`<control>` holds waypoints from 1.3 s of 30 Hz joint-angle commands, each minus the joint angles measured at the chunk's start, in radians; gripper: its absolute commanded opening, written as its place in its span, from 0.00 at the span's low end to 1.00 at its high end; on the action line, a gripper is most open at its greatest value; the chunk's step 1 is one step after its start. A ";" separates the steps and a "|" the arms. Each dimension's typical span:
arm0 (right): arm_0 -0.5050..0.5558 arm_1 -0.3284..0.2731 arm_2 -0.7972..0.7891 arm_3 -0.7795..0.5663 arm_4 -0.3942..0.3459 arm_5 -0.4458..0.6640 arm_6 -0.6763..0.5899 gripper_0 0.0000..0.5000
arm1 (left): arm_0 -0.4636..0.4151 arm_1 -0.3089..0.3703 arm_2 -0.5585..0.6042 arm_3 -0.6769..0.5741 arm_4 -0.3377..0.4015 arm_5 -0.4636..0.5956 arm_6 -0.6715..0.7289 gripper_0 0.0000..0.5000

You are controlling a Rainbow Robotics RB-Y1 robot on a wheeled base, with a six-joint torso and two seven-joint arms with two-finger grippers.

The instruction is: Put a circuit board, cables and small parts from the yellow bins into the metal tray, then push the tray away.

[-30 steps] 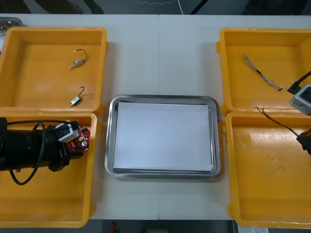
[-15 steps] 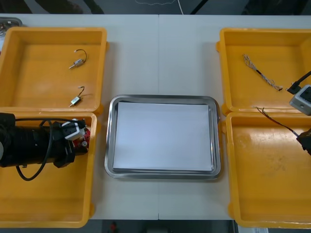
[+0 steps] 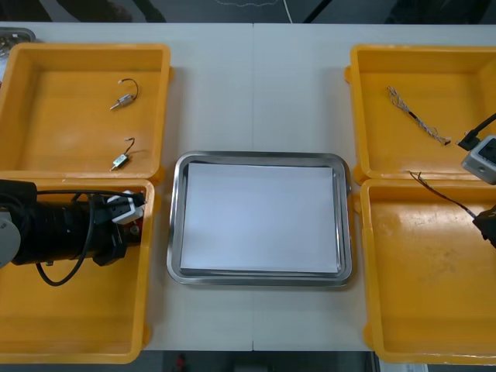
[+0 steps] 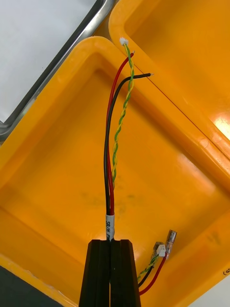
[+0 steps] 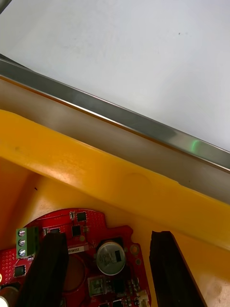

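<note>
Has slid left gripper [image 5: 106,237] toward the tray [image 3: 256,157], fingers wide over the board [image 5: 62,225], clasping nothing; looks set to grasp. Holds cables [image 4: 111,158] pinched in right gripper [image 4: 111,242].

From my console I take the light table [image 3: 253,93] as my mark: its top is pale and matte, evenly lit, with a thin seam [image 3: 253,77] running from its far edge to the near one. Beyond the table's far edge I see dark floor [image 3: 194,12], a thin white cord [image 3: 287,9] and black slanted struts [image 3: 322,11]. Below the table's near edge the floor is dark as well
</note>
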 commanded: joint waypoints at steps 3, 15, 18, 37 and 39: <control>-0.013 -0.027 0.016 -0.028 -0.007 0.003 -0.049 0.00 | -0.024 -0.005 -0.017 0.008 -0.014 -0.012 0.165 1.00; -0.013 -0.027 0.016 -0.028 -0.007 0.003 -0.049 0.00 | -0.024 -0.005 -0.021 0.011 -0.029 -0.012 0.176 1.00; -0.013 -0.027 0.016 -0.028 -0.006 0.003 -0.049 0.00 | -0.024 -0.005 -0.029 0.011 -0.037 -0.015 0.179 1.00; -0.013 -0.027 0.016 -0.028 -0.001 0.003 -0.049 0.00 | -0.052 0.003 -0.083 0.017 -0.064 -0.053 0.196 0.00; -0.013 -0.027 0.016 -0.028 0.001 0.003 -0.049 0.00 | -0.052 0.012 -0.080 0.017 -0.055 -0.053 0.196 0.00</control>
